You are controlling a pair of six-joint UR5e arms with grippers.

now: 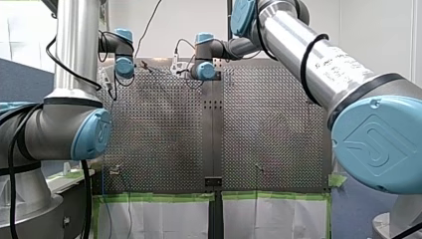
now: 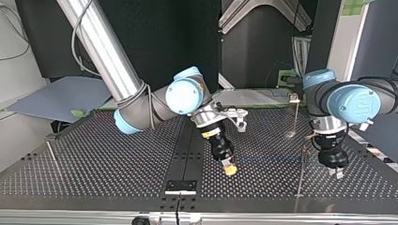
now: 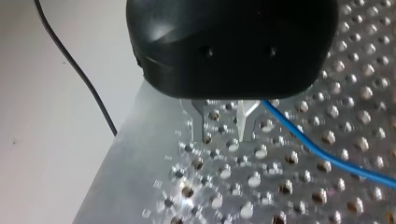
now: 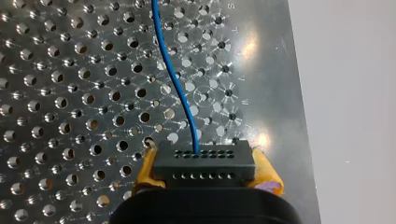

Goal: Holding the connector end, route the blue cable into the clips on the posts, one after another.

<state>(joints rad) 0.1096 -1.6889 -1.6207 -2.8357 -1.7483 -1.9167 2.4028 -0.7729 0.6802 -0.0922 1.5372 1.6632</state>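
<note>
**Connector in Hand, Clips Yet to Be Filled**

The routing looked barely begun. My right gripper [image 2: 229,168] held the black connector [image 4: 204,163] squarely, its yellow pads [image 4: 267,176] closed on the block's two ends. The blue cable [image 4: 175,84] ran out of the block's face and away over the perforated table [image 2: 94,159]. So the first condition, a grip on the connector end, was met.

In the top view a faint blue line led from the connector, away from the table's dark centre strip [image 2: 185,150], toward the near post [image 2: 299,180]. Whether it sat in a clip there was too small to tell. The second post [image 2: 295,117], on the same side of the strip, and the third post [image 2: 50,151], on the strip's opposite side, showed no cable at them. By my reckoning, most or all of the clips were left to do.

My right arm slanted down steeply, wrist bent, with its gripper tilted and its tip low over the table just beside the centre strip. My left gripper [image 3: 222,135] stood well apart from the strip, beyond the near post, pointing straight down close to the surface. Its metal fingers [image 3: 201,119] were a narrow gap apart with nothing between them. The cable passed just beside one finger; whether it touched, I could not tell.
</note>
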